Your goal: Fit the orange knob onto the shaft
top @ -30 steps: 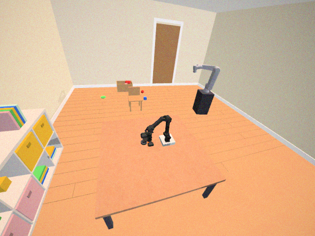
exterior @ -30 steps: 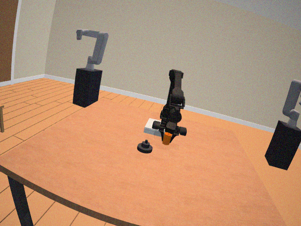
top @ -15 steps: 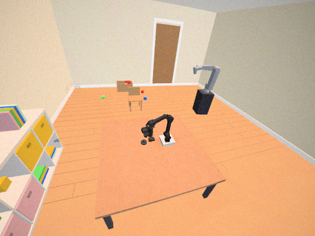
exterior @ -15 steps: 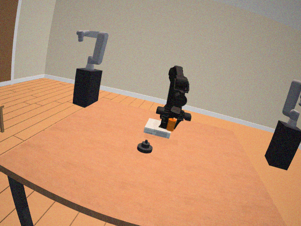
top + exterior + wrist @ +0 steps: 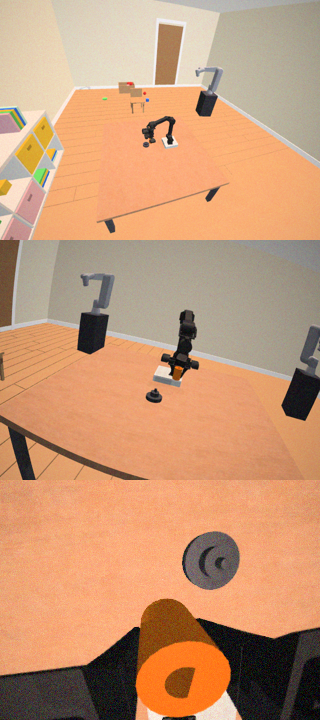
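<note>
The orange knob [image 5: 177, 373] [image 5: 165, 625] is held upright between the fingers of my gripper [image 5: 177, 374], raised above the table. Its top face shows in the wrist view with a D-shaped hole, the flat side toward the right of that view. In the top view only a sliver of orange shows beside the fingers. The dark round pedestal [image 5: 146, 144] [image 5: 154, 397] [image 5: 210, 575] stands on the table, apart from the knob, to its lower left in the exterior view and upper right in the wrist view. Its shaft [image 5: 155, 389] points up; the flat side cannot be made out.
The wooden table [image 5: 155, 175] [image 5: 165, 436] carries the arm's white base plate [image 5: 170, 145] [image 5: 161, 371], behind the pedestal in the exterior view. Grey arms on black stands [image 5: 206, 103] [image 5: 92, 333], a chair [image 5: 136, 99] and a shelf are away from the table.
</note>
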`<action>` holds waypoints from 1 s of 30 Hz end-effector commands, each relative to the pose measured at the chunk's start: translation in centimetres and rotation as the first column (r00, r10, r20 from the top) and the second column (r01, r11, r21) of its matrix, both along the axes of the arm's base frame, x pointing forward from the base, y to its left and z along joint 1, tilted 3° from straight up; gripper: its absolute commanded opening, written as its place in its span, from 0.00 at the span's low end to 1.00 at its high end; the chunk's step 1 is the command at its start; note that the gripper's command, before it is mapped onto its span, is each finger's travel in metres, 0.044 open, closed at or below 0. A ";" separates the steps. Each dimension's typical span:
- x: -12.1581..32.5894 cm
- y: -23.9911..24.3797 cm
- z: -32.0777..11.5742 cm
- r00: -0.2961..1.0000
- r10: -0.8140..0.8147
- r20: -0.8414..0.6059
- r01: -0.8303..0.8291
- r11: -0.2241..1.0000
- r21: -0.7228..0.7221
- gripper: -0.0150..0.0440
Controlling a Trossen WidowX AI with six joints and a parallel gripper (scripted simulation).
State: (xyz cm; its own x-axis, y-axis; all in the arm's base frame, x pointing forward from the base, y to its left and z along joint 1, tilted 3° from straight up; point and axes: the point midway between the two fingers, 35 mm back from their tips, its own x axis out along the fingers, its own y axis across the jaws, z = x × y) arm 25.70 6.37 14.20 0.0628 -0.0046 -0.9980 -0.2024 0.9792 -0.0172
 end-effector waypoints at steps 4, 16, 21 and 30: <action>1.5 -1.4 -0.5 1.000 0.003 0.012 -0.003 1.000 0.004 0.25; 3.5 -4.3 -1.9 1.000 0.003 0.014 -0.003 1.000 0.001 0.25; 4.2 -5.6 -2.5 1.000 0.003 0.014 -0.003 1.000 0.000 0.25; 5.2 -7.9 -3.5 1.000 0.003 0.016 -0.003 1.000 -0.002 0.25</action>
State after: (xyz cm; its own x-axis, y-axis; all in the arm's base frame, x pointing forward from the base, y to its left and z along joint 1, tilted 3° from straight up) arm 30.36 -0.93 10.72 0.0658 -0.0088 -0.9978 -0.2013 0.9793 -0.0219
